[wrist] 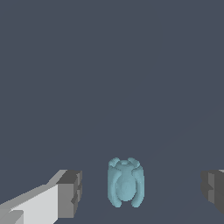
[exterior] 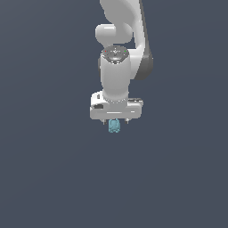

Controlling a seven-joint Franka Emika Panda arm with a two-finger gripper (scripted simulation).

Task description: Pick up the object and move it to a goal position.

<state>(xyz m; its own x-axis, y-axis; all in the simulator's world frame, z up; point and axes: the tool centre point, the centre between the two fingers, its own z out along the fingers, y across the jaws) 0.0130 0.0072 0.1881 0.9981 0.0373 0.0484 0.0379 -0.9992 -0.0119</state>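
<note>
The object [wrist: 125,182] sits right between the gripper [wrist: 142,188] fingers [wrist: 70,194], touching neither, so the jaws are spread wide; it stands upright, long axis vertical.

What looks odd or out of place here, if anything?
Nothing stands out. The teal object sits upright and whole between the gripper jaws, which are open with clear gaps on both sides. In the exterior view it shows just below the gripper. No spill or damage shows.
</note>
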